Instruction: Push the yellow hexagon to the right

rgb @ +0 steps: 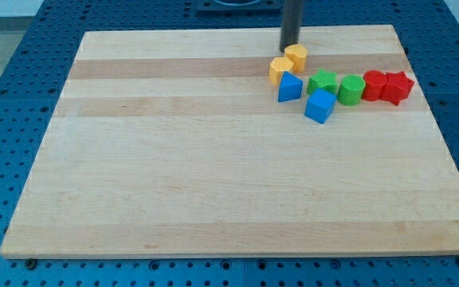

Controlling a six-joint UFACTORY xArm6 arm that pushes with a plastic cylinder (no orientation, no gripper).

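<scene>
The yellow hexagon (296, 57) was seen near the top edge of the wooden board (213, 175), right of its centre line, and was taken as the landmark. My tip (290, 45) was placed just at the other yellow block's upper-left edge, touching it or nearly so; the rod has no jaws, so nothing was open, closed or clamped. A second yellow block (280, 69) lay against the hexagon's upper right, its shape not clearly made out. Below the hexagon a blue triangular block (290, 87) was found, with a blue cube (320, 106) further down and rightward. To the lower right of the hexagon a row was formed by a green star-like block (323, 82), a green rounded block (351, 88) and two red blocks (375, 84) (399, 87). The hexagon was judged light, rigid and easily slid on the smooth wood, though prone to turning if struck off-centre; contact should therefore be made squarely on its left face.
</scene>
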